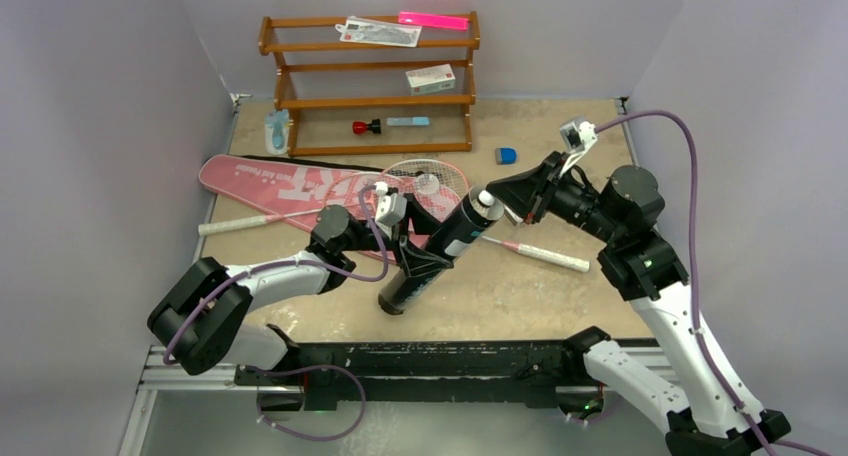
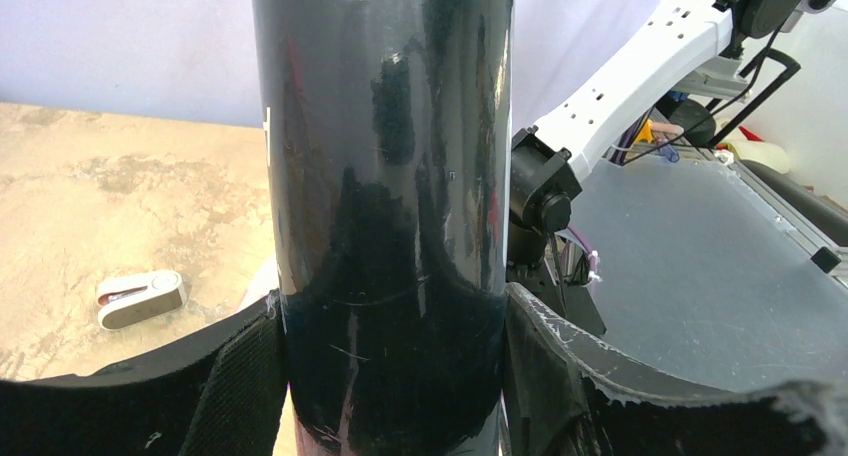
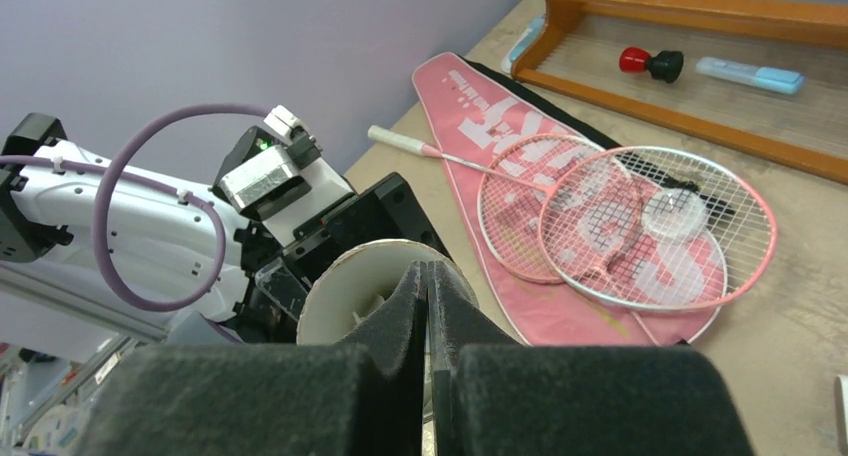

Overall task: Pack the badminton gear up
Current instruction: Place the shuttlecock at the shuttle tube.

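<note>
The long black tube (image 1: pixel 445 246) stands tilted over the table's middle, its open mouth (image 1: pixel 483 198) up and to the right. My left gripper (image 1: pixel 415 261) is shut on its lower half; in the left wrist view the tube (image 2: pixel 385 176) fills the space between both pads (image 2: pixel 240 376). My right gripper (image 3: pixel 428 276) is shut, its tips at the tube's pale rim (image 3: pixel 335 286), with white feathers (image 3: pixel 380 301) showing inside. Two pink rackets (image 3: pixel 655 226) lie overlapped on the pink bag (image 3: pixel 480 126), and a small round whitish piece (image 3: pixel 675 214) rests on the strings.
The brown wooden rack (image 1: pixel 370 86) stands at the back with a small white box (image 1: pixel 430 78) on it. A small blue object (image 1: pixel 506 156) lies right of the rack. One racket's white handle (image 1: pixel 555 256) reaches out on the table right of the tube.
</note>
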Motion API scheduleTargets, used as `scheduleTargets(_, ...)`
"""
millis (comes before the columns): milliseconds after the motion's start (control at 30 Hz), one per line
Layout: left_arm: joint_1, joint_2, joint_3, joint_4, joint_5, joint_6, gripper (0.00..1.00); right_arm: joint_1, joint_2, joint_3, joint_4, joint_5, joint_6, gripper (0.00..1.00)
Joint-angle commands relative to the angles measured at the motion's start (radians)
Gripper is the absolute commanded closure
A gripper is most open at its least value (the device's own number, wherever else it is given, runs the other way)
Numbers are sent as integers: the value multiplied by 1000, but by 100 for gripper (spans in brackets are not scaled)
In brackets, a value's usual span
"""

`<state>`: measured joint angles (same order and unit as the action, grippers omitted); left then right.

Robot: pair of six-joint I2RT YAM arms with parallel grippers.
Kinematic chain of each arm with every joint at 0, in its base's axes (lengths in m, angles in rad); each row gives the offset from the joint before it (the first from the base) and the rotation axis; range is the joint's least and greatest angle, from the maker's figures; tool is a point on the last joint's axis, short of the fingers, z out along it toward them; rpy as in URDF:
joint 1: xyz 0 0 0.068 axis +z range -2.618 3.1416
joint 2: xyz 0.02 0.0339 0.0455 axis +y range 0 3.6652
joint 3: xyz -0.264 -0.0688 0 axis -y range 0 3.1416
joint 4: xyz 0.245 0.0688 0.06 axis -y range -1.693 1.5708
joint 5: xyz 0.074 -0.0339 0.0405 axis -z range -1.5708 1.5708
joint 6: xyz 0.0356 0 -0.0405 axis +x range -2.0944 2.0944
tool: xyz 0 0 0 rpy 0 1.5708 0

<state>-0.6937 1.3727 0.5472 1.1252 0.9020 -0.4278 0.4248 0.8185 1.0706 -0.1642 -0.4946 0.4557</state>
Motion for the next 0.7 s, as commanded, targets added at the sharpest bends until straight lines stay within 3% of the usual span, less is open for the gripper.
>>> scheduleTargets(0, 5, -17, 36, 64, -19, -9, 51, 6, -5, -57, 69, -66, 50, 100)
scheduleTargets(300, 6, -18, 36, 60, -18, -6, 51, 6, -11, -66, 71, -72, 57, 100)
scheduleTargets(400, 5, -18, 36, 57, -19, -2, 51, 6, -20, -25, 14, 13, 35, 99)
scheduleTargets(533, 8, -25, 36, 39, -30, 3, 51, 6, -42, 80, -105, 168, -1, 57)
scheduleTargets(667, 9, -47, 35, 3, -54, 27, 50, 6, -103, 100, -135, 344, -30, 42)
